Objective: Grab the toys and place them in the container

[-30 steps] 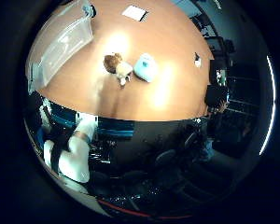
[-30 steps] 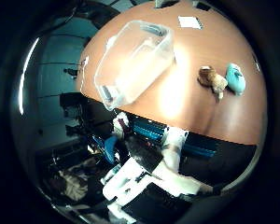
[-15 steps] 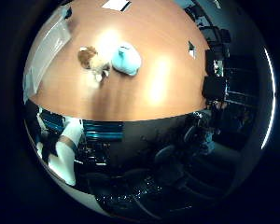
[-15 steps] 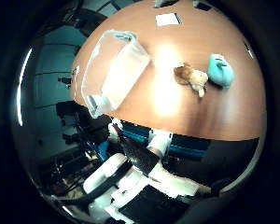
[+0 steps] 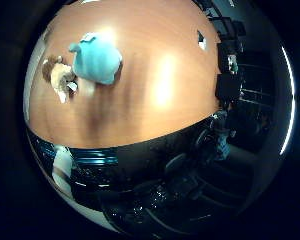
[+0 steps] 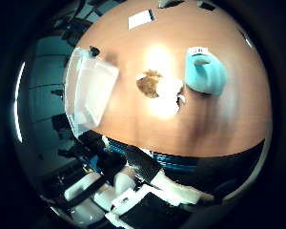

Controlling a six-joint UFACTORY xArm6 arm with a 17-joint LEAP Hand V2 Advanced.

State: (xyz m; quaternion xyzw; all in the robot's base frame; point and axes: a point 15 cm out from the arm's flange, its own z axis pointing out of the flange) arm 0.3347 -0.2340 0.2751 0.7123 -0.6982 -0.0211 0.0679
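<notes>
Hand (image 6: 133, 191): white rounded shells w/ black blocks betw. them, boxy white plates stacked nr the palm cam. One dark angular link runs across the white parts, w/ a small teal bit beside it. Little-finger-side view shows only one smooth white rounded piece.

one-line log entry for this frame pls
hand: above table, holding nothing | blue toy, brown toy: on table | container: empty

Glossy wood table (image 6: 229, 119), clear plastic container (image 6: 90, 95), plush cloth teal toy (image 6: 205, 74), furry brown toy (image 6: 150, 85)
</notes>
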